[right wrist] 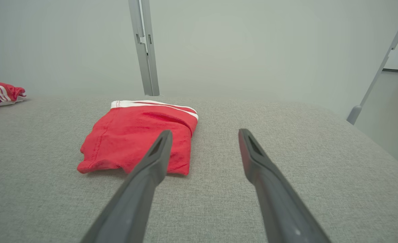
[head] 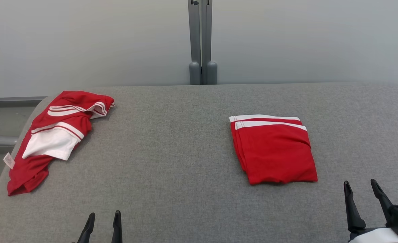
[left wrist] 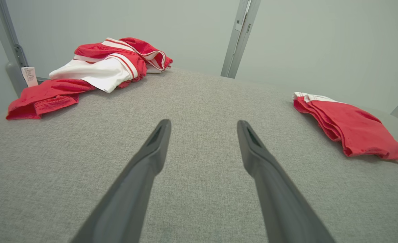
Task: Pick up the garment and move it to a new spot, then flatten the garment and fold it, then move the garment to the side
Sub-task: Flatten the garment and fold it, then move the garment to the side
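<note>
Along the bottom edge of the head view, two end effectors sit low over the near side of the grey surface [head: 172, 152]. The left end effector [head: 105, 213] shows just its two dark fingers at the lower left, pointing up the frame, spread apart with nothing between them. The right end effector [head: 359, 182] reaches further in at the lower right, with part of its black wrist and pale forearm showing at the corner. Its fingers also stand wide apart and hold nothing.

Two garments lie on the surface, well apart from each other. One folded garment [head: 275, 152], red with two white bands along its far edge, rests as a neat rectangle on the right half, near the right end effector and a little to its left. In the right wrist view one finger crosses in front of the fold's near corner, while the head view shows the fingertips clear of the cloth. One crumpled garment [head: 57, 135], red with white panels and stripes, lies bunched at the far left edge. A small white label [head: 9, 160] sticks out from it over the side.

Behind the surface stand a pale wall and one grey double post [head: 202, 40].
</note>
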Controlling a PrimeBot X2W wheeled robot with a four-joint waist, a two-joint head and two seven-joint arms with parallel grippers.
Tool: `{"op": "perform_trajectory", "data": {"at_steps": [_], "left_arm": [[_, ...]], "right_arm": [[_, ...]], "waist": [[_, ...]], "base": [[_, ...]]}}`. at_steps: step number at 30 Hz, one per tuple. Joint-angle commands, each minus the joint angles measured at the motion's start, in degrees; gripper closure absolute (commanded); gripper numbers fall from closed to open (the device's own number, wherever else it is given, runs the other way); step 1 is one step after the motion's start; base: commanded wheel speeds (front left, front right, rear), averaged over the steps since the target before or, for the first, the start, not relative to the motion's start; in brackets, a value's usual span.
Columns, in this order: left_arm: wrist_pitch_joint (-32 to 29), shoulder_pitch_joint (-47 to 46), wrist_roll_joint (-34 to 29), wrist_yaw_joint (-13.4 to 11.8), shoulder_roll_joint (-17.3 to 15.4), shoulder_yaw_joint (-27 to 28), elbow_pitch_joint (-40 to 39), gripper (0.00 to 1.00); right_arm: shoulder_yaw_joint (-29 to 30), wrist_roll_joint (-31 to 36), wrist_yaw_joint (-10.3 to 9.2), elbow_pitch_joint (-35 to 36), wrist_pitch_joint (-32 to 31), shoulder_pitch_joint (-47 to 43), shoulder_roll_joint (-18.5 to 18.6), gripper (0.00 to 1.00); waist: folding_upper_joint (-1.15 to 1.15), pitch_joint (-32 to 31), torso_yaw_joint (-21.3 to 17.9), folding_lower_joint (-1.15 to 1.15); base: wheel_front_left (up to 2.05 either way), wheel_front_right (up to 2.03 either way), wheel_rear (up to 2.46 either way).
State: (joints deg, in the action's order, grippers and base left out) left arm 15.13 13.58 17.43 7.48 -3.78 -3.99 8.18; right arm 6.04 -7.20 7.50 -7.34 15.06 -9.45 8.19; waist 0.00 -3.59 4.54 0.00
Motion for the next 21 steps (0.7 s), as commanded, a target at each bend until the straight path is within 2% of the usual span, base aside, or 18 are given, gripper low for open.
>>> {"op": "perform_trajectory", "data": {"at_steps": [1,21], "left_arm": [[0.01,-0.42,0.15,0.0,-0.29,-0.13,-0.18,0.0],[0.01,-1.25,0.7,0.01,-1.24,-0.62,-0.03,0.0]], "right_arm": [[0.25,0.1,-0.01,0.21,0.16,-0.49,0.06,0.0],[0.43,0.39,-0.01,-0.78,0.16,0.91,-0.79,0.0]], "waist": [[0.0,0.0,-0.05,0.0],[0.0,0.36,-0.1,0.0]], "base": [[0.0,0.0,0.0],[0.0,0.0,0.0]]}}
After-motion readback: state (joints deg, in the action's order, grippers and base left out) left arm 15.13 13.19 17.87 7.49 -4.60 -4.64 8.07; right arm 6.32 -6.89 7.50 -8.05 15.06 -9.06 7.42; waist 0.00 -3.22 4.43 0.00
